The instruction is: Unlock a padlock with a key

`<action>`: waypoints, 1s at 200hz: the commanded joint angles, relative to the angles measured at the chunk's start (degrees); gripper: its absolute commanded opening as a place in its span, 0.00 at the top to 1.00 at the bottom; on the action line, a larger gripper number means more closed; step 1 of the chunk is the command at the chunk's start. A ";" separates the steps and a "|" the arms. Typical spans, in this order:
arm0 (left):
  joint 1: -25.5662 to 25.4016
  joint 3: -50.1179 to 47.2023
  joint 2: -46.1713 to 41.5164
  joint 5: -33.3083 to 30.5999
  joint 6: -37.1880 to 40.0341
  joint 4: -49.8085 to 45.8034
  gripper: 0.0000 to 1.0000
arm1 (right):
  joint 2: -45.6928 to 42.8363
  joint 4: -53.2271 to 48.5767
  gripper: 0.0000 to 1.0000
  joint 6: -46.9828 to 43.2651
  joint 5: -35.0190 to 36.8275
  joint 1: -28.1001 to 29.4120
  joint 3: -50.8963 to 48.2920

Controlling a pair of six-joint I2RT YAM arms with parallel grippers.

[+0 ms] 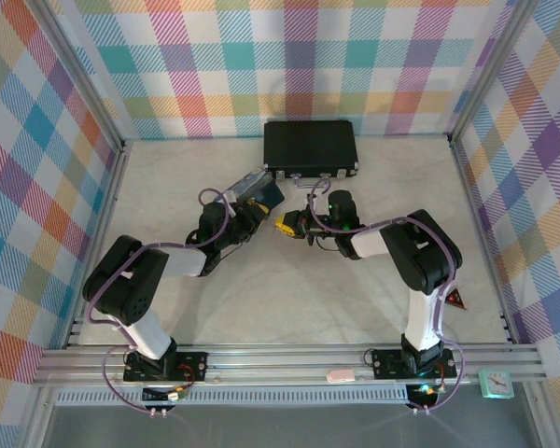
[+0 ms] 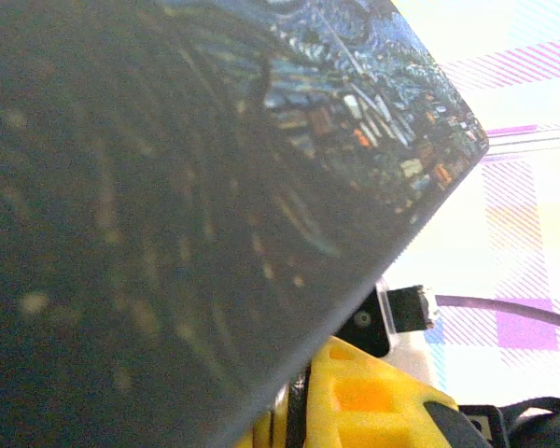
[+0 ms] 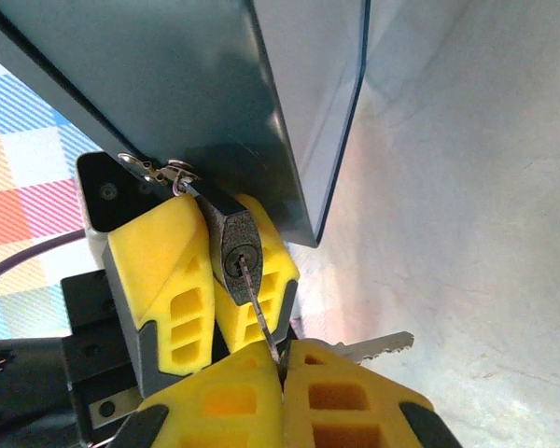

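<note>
The small dark padlock (image 3: pixel 238 254) hangs from the hasp of a blue painted tin (image 3: pixel 215 93), keyhole facing my right wrist camera. My left gripper (image 3: pixel 217 224) is shut on the padlock, one yellow finger on each side of its body. My right gripper (image 3: pixel 282 359) is shut on the thin key (image 3: pixel 257 313), whose tip sits in the keyhole. A second silvery key (image 3: pixel 378 347) sticks out to the right beside my right fingers. In the top view both grippers meet mid-table, left (image 1: pixel 257 213) and right (image 1: pixel 294 224). The tin's painted face (image 2: pixel 168 187) lies close before the left wrist camera.
A black briefcase (image 1: pixel 310 147) lies at the back of the table, just behind the tin (image 1: pixel 257 189). Plaid walls enclose the pale tabletop (image 1: pixel 373 308) on three sides. A small clock (image 1: pixel 495 383) and a pink-white object (image 1: pixel 341 376) sit by the front rail.
</note>
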 commanded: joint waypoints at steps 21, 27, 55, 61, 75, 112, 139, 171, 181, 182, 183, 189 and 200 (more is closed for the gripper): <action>-0.72 0.69 -3.07 16.97 3.15 -4.40 1.00 | -2.25 3.06 1.00 -3.23 -3.90 -0.18 4.21; -0.40 1.07 -3.38 17.66 3.52 -5.45 1.00 | -2.88 0.85 1.00 -5.16 -4.31 -0.23 4.48; 1.02 2.15 -4.22 21.60 4.28 -8.42 1.00 | -5.78 -11.08 1.00 -15.75 -4.31 -0.42 5.78; 1.04 2.35 -4.49 22.07 4.77 -9.50 1.00 | -6.21 -13.18 1.00 -17.70 -3.84 -0.49 6.14; 1.03 3.10 -5.18 22.76 5.99 -12.45 1.00 | -6.83 -16.47 1.00 -19.89 -2.17 -0.50 6.75; 1.04 3.97 -5.88 23.33 5.33 -13.31 1.00 | -6.14 -13.07 1.00 -19.21 0.01 -0.43 6.34; 0.95 4.85 -5.24 24.43 4.39 -13.09 1.00 | -6.88 -15.34 1.00 -22.57 2.31 -0.34 6.18; 0.69 5.47 -4.73 24.60 2.91 -11.87 1.00 | -7.65 -16.19 1.00 -21.13 5.74 0.57 5.50; 0.39 5.69 -4.88 24.17 2.86 -11.68 1.00 | -7.57 -15.43 1.00 -18.32 6.97 1.05 5.02; 0.36 5.72 -4.87 24.14 2.86 -11.71 1.00 | -7.56 -15.41 1.00 -18.02 7.04 1.06 4.93; 0.35 5.73 -4.91 24.12 2.86 -11.68 1.00 | -7.56 -14.47 1.00 -17.70 7.07 1.11 4.89; 0.11 5.63 -5.09 23.66 2.87 -11.57 1.00 | -7.33 -12.15 1.00 -15.92 7.69 1.36 4.32; -0.26 5.54 -5.29 22.77 2.86 -11.59 1.00 | -7.24 -9.70 1.00 -12.36 8.82 1.83 3.46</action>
